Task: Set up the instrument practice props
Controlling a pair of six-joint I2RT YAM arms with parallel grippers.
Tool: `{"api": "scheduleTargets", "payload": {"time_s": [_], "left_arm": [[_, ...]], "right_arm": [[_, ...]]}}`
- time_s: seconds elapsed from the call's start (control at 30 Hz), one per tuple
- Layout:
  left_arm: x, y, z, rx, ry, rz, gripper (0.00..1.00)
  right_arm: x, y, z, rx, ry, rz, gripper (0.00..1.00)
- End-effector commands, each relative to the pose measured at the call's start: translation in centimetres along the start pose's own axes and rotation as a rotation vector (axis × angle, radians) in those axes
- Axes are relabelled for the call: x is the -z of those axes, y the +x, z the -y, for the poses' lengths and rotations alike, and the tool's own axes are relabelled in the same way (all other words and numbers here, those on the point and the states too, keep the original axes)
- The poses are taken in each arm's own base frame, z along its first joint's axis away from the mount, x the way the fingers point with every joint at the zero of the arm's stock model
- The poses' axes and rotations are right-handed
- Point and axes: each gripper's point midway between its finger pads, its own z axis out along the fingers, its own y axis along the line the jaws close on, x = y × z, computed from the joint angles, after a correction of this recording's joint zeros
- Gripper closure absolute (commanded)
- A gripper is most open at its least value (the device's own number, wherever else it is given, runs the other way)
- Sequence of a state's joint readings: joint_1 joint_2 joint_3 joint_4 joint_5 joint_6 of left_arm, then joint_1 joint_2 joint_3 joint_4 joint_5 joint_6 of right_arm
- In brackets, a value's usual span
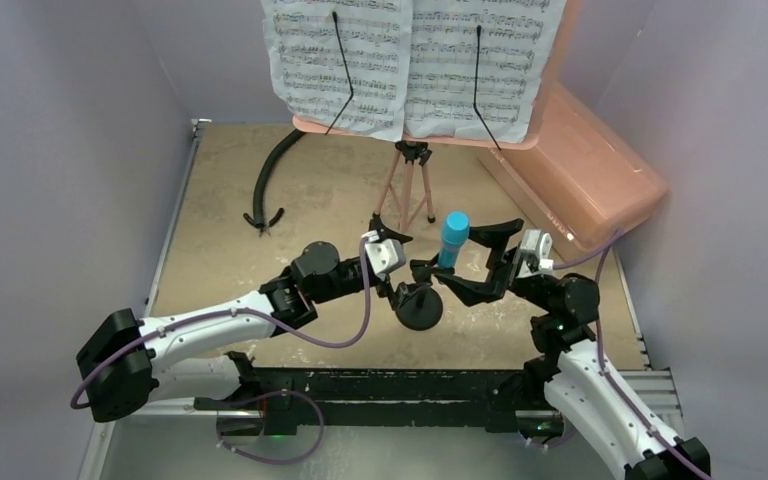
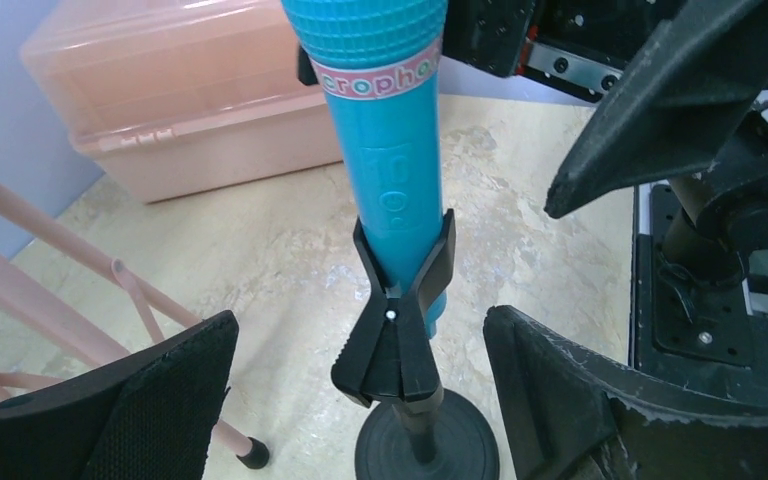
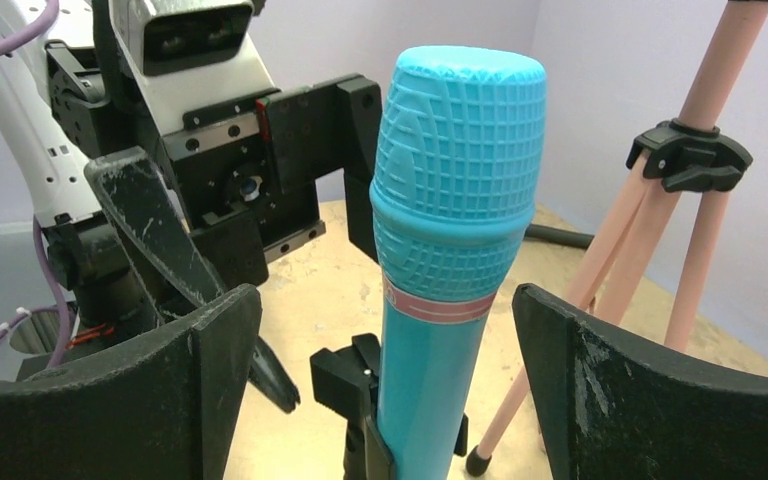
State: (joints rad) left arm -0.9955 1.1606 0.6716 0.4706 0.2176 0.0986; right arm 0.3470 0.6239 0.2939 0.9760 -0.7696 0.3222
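Microphone (image 1: 453, 240), blue, stands upright, clipped in the black round-base mic stand (image 1: 419, 305). Both claws gape wide around it without touching: left gripper (image 2: 360, 400) at its 9 o'clock, right gripper (image 3: 400, 380) at 3 o'clock. Pink music stand (image 1: 520, 143) holding two sheet-music pages (image 1: 340, 60) is at 12 o'clock.

The tabletop (image 1: 230, 190) I work over is beige and marbled, closed in by plain lavender walls: the left wall (image 1: 60, 150), the right wall (image 1: 730, 120) and the far wall (image 1: 220, 60). The light is soft and even, with faint shadows. A translucent pink box (image 1: 590, 170) lies along the right wall. A curved black hose (image 1: 263, 178) rests near the far left corner.
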Motion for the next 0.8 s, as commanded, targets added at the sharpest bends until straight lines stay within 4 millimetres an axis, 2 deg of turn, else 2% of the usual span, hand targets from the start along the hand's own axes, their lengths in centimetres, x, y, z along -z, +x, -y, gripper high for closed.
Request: {"api": "scheduleTargets", "payload": {"time_s": [0.0,0.2,0.47,0.77], "left_arm": [[0.6,-2.8,-1.2,0.014,-0.073,0.109,0.08],[1.7,-3.3,-2.1,0.006,-0.134,0.128,0.07],[4.6,-3.3,-3.9,0.056,-0.283,0.160,0.07],[7.3,-1.3,-5.5,0.177,-0.435,0.126,0.07]], "right_arm": [[0.0,-1.3,0.5,0.037,0.046,-0.007,0.02],[1.7,-0.4,1.0,0.019,0.160,-0.120,0.02],[5.3,-0.4,1.6,-0.045,0.381,-0.164,0.02],[8.0,1.0,3.1,-0.228,0.616,-0.167,0.02]]}}
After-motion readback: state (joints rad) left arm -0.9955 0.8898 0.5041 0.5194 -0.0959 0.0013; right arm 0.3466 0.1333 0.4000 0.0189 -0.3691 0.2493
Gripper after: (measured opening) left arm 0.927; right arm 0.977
